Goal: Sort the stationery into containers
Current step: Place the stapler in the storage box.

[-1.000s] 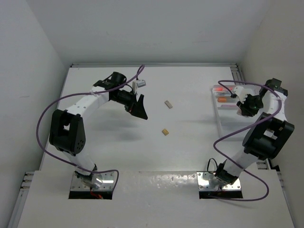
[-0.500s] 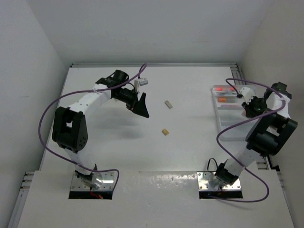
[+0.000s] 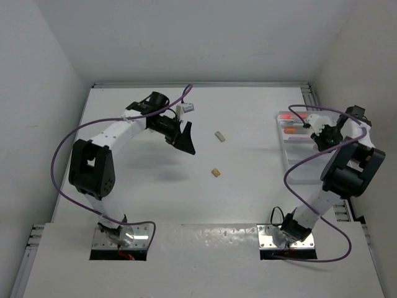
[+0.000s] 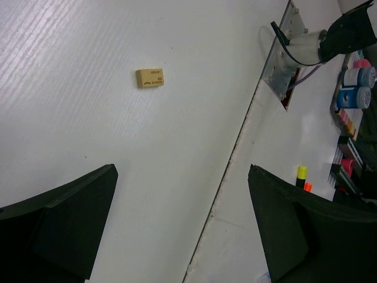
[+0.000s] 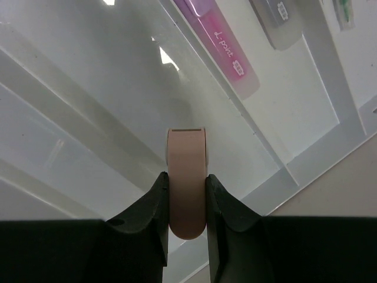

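Note:
My right gripper [image 5: 187, 197] is shut on a pink eraser-like block [image 5: 187, 159], held just above a compartment of the white tray [image 5: 76, 106]. In the neighbouring compartments lie a pink pen [image 5: 221, 44] and a grey pen [image 5: 274, 17]. From above, the right gripper [image 3: 315, 138] hangs over the tray [image 3: 304, 169], where orange-red pens [image 3: 288, 117] lie at the far end. My left gripper [image 3: 184, 138] stands open above the table, with nothing between its fingers [image 4: 65, 227]. A tan eraser [image 4: 149, 78] lies ahead of it, also seen from above as the tan eraser [image 3: 215, 172]. A grey-tan eraser [image 3: 219, 136] lies further back.
The right arm's base plate [image 4: 283, 68] and purple cable sit at the table's near edge. Beyond the table edge, the left wrist view shows bottles [image 4: 356, 88] and a yellow highlighter [image 4: 301, 174]. White walls close in on three sides.
My left gripper shifted slightly toward the back. The right wrist swung a little over the tray and back, still holding the pink block.

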Robot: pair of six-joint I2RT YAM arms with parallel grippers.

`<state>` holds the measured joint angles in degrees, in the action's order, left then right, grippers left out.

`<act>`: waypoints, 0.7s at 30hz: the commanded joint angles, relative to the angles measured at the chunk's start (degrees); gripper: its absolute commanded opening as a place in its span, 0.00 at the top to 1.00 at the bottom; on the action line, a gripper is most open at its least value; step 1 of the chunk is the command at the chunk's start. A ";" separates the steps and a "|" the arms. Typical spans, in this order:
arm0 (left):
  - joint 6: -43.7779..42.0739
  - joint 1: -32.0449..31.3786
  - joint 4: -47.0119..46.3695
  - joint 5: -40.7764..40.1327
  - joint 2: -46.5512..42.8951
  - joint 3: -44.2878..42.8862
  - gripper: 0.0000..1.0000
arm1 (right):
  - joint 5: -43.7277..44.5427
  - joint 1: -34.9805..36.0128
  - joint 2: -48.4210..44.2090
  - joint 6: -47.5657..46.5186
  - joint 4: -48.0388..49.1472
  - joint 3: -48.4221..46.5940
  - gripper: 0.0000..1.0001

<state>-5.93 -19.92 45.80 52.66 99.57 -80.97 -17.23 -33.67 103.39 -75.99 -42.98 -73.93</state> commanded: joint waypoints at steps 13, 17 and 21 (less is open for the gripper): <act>-0.39 -0.47 0.17 0.25 1.50 -2.53 0.00 | 4.66 2.73 5.94 -2.94 2.64 -4.73 0.77; 0.31 0.06 -1.06 -1.59 1.42 -2.70 0.00 | 5.02 2.56 6.03 -2.15 2.55 -5.26 0.58; 2.67 1.73 -3.78 -4.06 0.89 -1.91 0.00 | 4.40 2.12 5.68 -1.80 1.41 -6.14 0.55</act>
<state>-5.04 -19.46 44.93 50.35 101.43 -81.25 -12.34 -31.31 109.47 -77.95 -41.04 -77.47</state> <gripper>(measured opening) 0.998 0.451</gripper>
